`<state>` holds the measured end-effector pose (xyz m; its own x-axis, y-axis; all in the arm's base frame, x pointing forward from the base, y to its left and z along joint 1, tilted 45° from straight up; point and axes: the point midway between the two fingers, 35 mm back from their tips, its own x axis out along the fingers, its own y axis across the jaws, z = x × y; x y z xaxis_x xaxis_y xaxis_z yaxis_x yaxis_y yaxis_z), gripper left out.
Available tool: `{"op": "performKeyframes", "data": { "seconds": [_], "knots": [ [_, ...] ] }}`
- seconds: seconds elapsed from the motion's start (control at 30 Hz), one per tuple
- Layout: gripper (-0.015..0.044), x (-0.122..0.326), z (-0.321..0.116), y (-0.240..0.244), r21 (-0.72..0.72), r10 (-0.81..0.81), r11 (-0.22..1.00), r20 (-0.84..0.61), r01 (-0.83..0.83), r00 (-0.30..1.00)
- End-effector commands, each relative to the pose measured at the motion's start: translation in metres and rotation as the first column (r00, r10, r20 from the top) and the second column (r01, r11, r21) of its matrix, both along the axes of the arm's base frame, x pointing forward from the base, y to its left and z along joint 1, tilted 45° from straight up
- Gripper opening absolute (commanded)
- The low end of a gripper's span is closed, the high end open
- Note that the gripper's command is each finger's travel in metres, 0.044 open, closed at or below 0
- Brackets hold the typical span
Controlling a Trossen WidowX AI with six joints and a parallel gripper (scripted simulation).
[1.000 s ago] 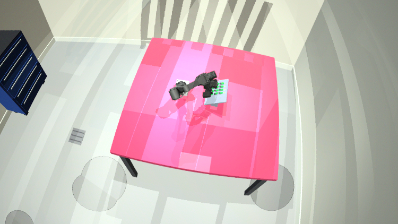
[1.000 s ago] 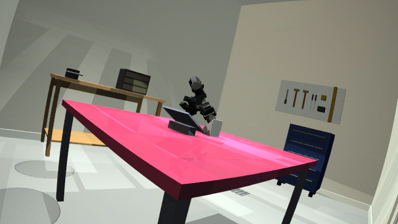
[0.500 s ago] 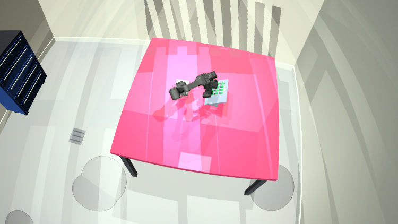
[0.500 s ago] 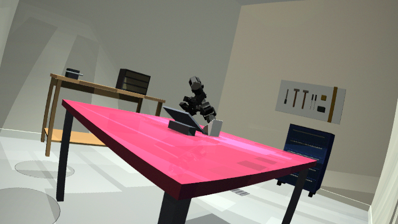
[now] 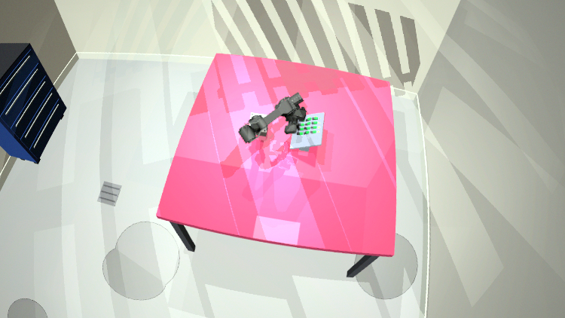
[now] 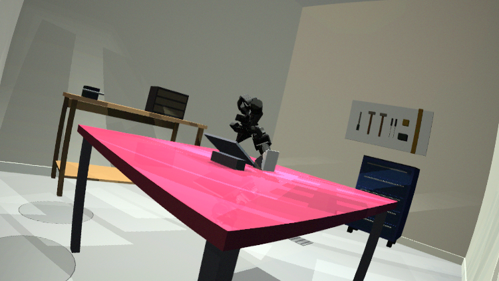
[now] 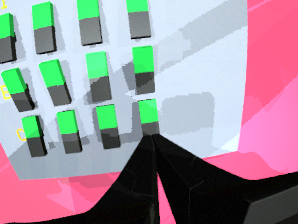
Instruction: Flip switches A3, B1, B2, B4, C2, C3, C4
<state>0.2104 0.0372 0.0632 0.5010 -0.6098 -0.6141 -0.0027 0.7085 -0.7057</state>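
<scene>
The pale switch panel [image 5: 306, 142] [image 6: 225, 144] [image 7: 210, 60] is tilted on a stand. It carries three rows of four green-and-grey rocker switches. In the wrist view, all twelve show. Their green halves are on the far side. Which ends are raised is hard to tell. My gripper [image 7: 152, 141] is shut and empty, its tips at the near grey end of C4, partly covering it. Contact cannot be made out.
The switches A1 [image 7: 6, 37], A2 [image 7: 44, 27], A4 [image 7: 138, 19], B3 [image 7: 97, 70] and C1 [image 7: 33, 131] share the panel. A dark stand block [image 6: 227, 161] supports it on the pink table [image 5: 316, 205] [image 6: 195, 188]. The arm covers the panel's left edge in the top view.
</scene>
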Motion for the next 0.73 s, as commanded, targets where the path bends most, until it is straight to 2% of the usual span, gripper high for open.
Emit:
{"op": "performKeyframes", "data": {
  "seconds": [0.0,0.17,0.37,0.7],
  "knots": [
    [0.0,-0.012,0.015,0.011,-0.001,0.006,1.0,0.015,-0.006,1.0],
    [0.0,-0.009,0.014,0.016,0.0,0.006,1.0,0.015,-0.006,1.0],
    [0.0,0.011,-0.003,0.06,0.002,0.006,1.0,0.017,-0.006,1.0],
    [0.0,0.011,-0.004,0.061,0.002,0.006,1.0,0.017,-0.006,1.0]
  ]
}}
